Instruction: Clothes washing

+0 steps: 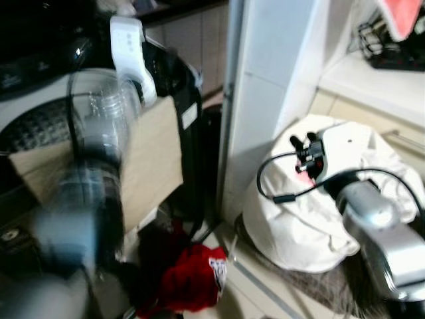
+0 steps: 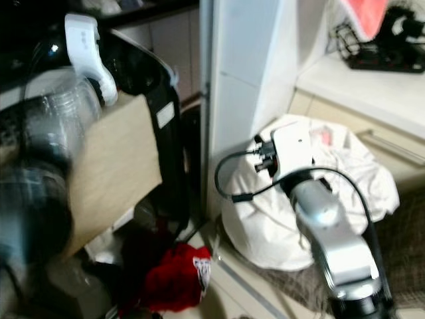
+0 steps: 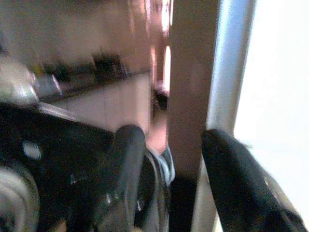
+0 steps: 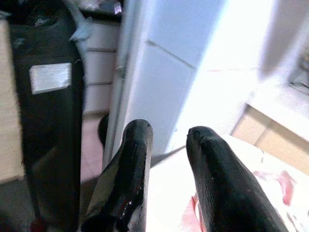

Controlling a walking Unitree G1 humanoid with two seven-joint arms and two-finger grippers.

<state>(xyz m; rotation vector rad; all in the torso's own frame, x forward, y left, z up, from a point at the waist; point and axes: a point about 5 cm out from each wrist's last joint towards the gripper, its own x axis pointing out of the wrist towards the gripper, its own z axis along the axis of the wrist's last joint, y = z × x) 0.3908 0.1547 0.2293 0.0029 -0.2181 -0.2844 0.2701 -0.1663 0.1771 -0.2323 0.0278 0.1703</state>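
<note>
Reaching over a white laundry bundle [image 1: 312, 212] on the floor beside a white pillar [image 1: 265, 100], the right claw [image 4: 166, 140] is slightly parted and empty. Blurred left claw [image 3: 169, 150] gapes empty; a red garment [image 1: 189, 276] underfoot could snag.

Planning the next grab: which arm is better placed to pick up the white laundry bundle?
Right. The right gripper is open above the white laundry bundle; the left arm is raised by the washer.
</note>
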